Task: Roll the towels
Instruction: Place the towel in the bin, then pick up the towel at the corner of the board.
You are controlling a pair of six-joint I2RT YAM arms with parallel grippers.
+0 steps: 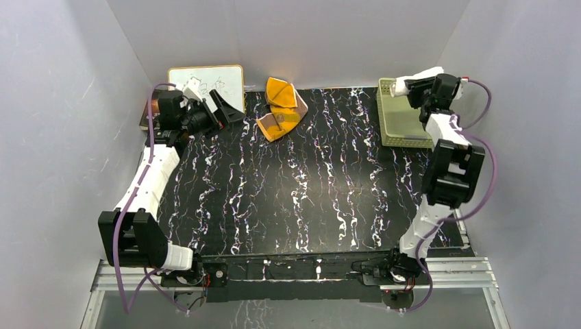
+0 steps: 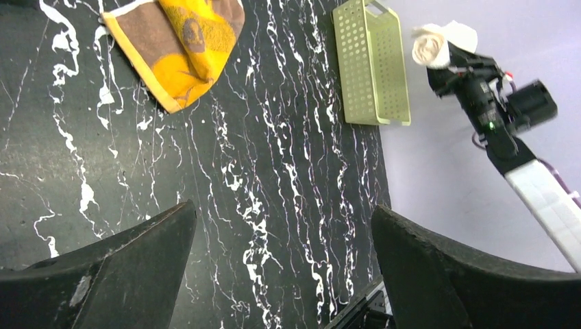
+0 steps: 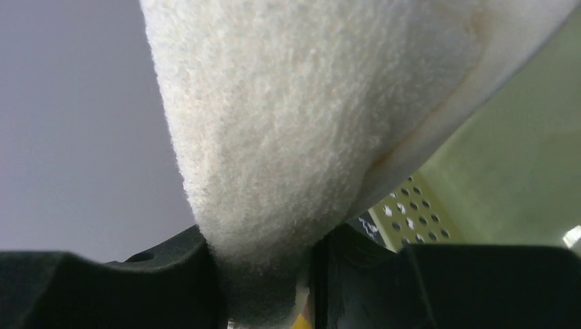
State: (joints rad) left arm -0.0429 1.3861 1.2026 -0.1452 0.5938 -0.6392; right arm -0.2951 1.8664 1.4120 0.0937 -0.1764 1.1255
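Being thick, soft terry, the cream towel (image 3: 294, 123) can be expected to be light and compressible, neither slippery nor fragile. It is seen wound into a roll and clamped at one end by the narrowed jaws of the right gripper (image 3: 264, 281), raised in the air at the far right, over or just beside the far end of the green perforated basket (image 2: 373, 65); which of the two cannot be told. A roll of this kind is likely to spring open when released, so it is better gripped across its layers than by a loose outer flap. The orange towel (image 1: 279, 108) lies crumpled and partly folded on the table (image 1: 308, 185) near the far edge, with its brownish reverse and pale edging turned up in places. It appears thin and limp and would be judged to sag and bunch if lifted by the middle; a corner or hemmed edge is the better place for it to be taken. The left gripper (image 2: 282, 212) is held at the far left with its jaws spread wide and nothing between them. A white board with writing (image 1: 205, 79) stands just beyond that gripper and near the orange towel, where it could be knocked during a reach.
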